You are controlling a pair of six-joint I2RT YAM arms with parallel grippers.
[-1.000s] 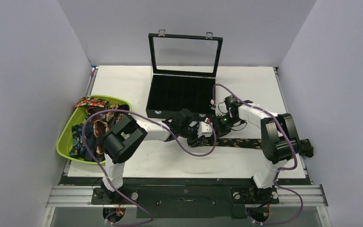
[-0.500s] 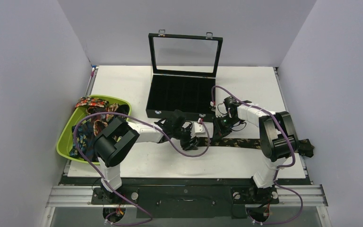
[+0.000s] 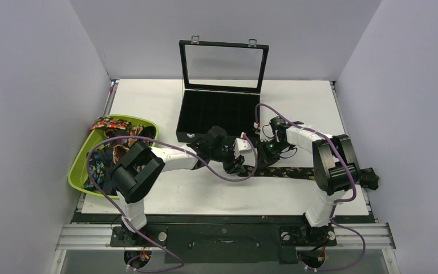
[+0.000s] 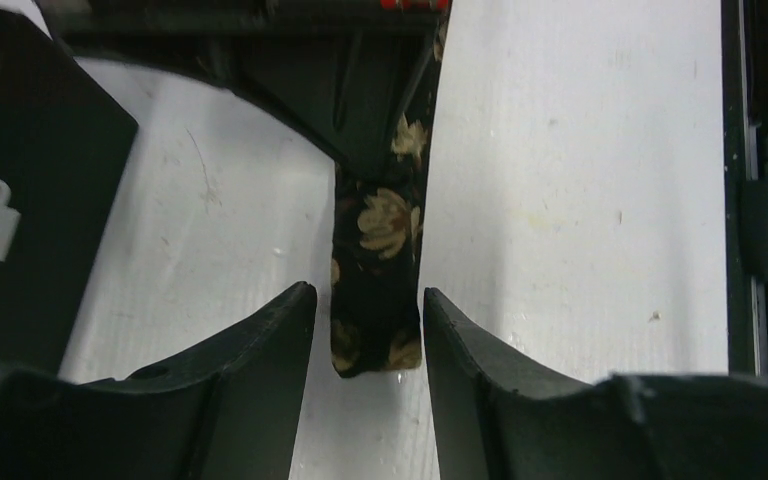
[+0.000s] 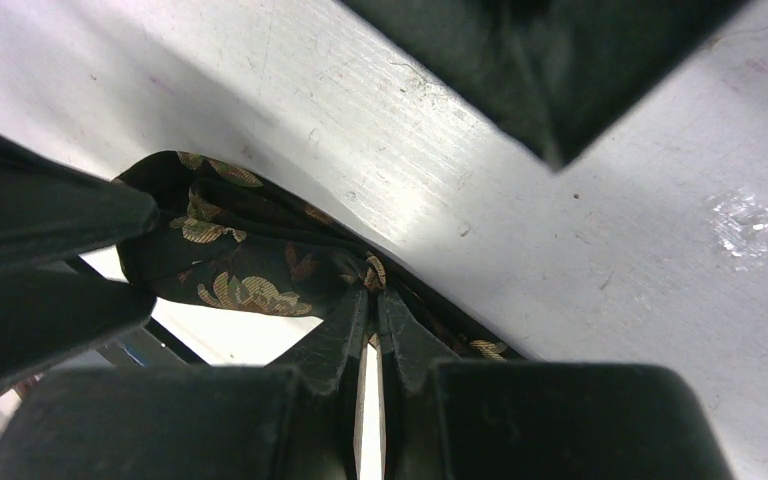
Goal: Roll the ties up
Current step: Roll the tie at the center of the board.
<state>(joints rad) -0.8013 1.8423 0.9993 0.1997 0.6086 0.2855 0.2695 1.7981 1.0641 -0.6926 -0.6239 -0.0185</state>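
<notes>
jaws: l gripper [image 4: 367,296] spread astride floral tie [image 4: 386,222] end; r gripper [image 5: 373,298] pinching same tie.

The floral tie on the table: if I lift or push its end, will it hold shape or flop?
Probably floppy: the tie bunches into soft folds where the right gripper pinches it. Likely thin and light, since it lies flat on the table inside the open left gripper. Pushed, it may slide or buckle rather than roll.
</notes>
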